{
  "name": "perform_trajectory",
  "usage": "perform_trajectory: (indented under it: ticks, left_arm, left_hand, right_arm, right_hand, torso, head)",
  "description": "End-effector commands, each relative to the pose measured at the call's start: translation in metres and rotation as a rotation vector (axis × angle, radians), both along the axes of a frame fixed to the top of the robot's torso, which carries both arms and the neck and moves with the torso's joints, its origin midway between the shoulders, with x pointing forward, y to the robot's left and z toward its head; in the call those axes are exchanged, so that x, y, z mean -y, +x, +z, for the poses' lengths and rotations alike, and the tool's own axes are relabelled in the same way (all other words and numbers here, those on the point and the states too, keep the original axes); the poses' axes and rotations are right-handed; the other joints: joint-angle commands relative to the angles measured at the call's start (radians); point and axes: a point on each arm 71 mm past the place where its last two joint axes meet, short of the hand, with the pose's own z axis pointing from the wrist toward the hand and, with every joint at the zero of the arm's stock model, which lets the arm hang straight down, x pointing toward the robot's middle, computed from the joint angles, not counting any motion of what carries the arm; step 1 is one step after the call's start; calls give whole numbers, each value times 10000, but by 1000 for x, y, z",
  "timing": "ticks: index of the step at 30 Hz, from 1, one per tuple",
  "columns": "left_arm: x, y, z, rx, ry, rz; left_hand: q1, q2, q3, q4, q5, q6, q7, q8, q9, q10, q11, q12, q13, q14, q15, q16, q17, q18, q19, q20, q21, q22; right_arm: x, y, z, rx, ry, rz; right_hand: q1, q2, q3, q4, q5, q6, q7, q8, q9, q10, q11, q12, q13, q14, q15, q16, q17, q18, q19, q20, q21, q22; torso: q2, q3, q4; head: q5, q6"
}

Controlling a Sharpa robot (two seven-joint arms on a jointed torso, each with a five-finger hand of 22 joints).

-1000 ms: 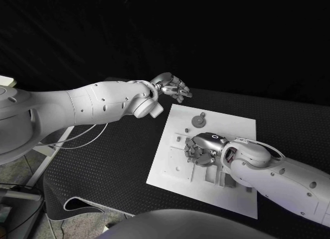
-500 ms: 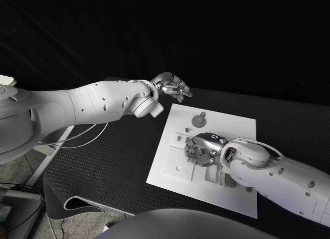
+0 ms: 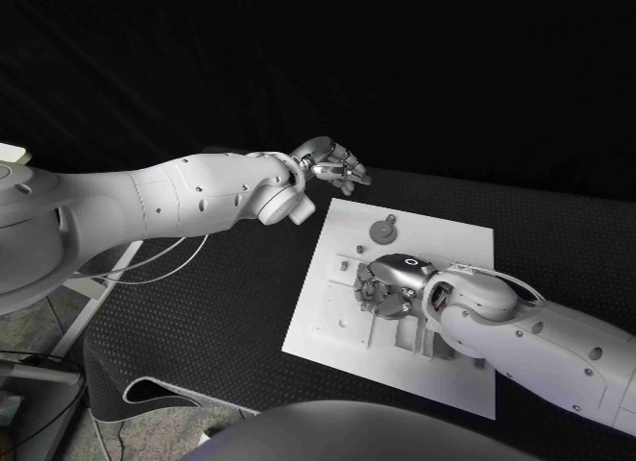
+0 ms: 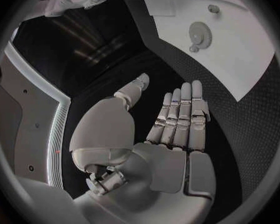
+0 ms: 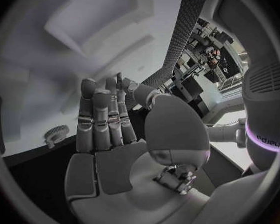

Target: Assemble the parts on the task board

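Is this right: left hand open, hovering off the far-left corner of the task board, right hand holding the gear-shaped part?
Not quite. The gear-shaped part lies untouched on the task board; the head view shows the right hand nearer the robot, over the board's middle. Its wrist view shows fingers curled in towards the thumb. The left hand is as stated.

surface: black table (image 3: 180, 327) | on it: white task board (image 3: 456, 240), lying flat

Head view looks steeply down from above onto the board (image 3: 402, 288) at frame centre; both wrist views look close along their own palms, all three sharing the board (image 4: 239, 40) (image 5: 65, 30).
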Motion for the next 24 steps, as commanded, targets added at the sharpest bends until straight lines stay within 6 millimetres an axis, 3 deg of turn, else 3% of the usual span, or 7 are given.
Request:
perform_trajectory:
  ticks: [1, 24]
  left_arm:
    - [2, 0, 2, 91, -5, -100]
    - [0, 0, 2, 97, 9, -53]
  left_hand:
    - [81, 3, -33, 20, -39, -9, 212, 45, -14, 1, -1, 36, -14, 69, -22, -37, 11, 178, 64, -33, 14, -10]
    - [87, -3, -35, 21, -39, -15, 215, 49, -19, -2, 1, 42, -30, 73, -21, -52, 27, 177, 64, -33, 14, -16]
  right_arm:
    - [-3, -4, -6, 280, -611, 188]
    - [-2, -18, -14, 302, -1242, 642]
  right_hand:
    - [142, 220, 1004, -1044, 23, 0, 64, 26, 19, -76, -24, 10, 15, 13, -80, -30, 16, 227, 5, -40, -14, 210]
    - [138, 149, 982, -1047, 23, 13, 61, -5, 26, -81, -22, -8, 56, 13, -78, -24, 24, 227, -8, -41, -1, 215]
  torso:
    - [-1, 11, -3]
    - [1, 11, -6]
  head:
    - [-1, -13]
    - [-32, -81]
